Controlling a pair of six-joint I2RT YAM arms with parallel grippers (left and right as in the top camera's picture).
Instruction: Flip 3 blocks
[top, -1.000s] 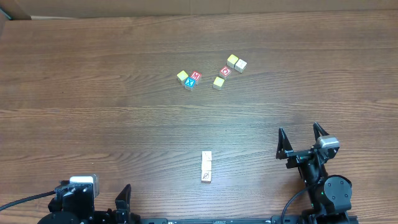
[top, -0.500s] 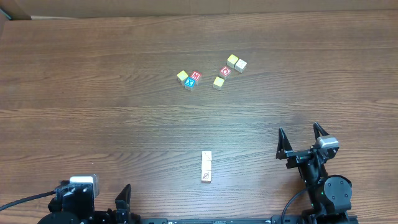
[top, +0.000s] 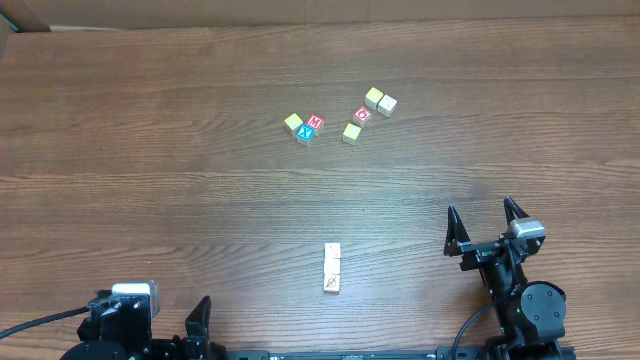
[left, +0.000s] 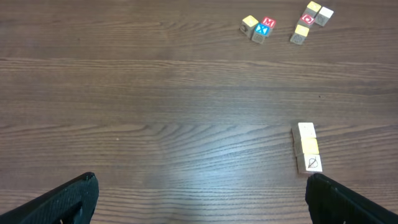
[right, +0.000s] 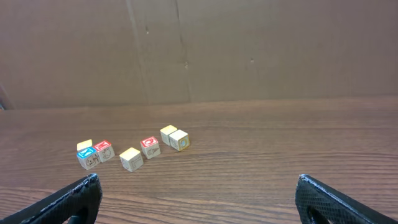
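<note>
Three blocks (top: 332, 267), the middle one yellowish, lie touching in a short row on the counter (top: 150, 150), well apart from the M cube (top: 315, 122), on its robot side. Left tool (left: 202, 180) and right tool (top: 480, 215), even farther from that cube, both gape wide, grasping nothing.

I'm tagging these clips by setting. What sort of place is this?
Most likely a robot test bench, not a home: a bare wood-grain table, a cardboard-like backdrop behind it, and a row of three pale blocks laid out near a mounted robot arm.
</note>
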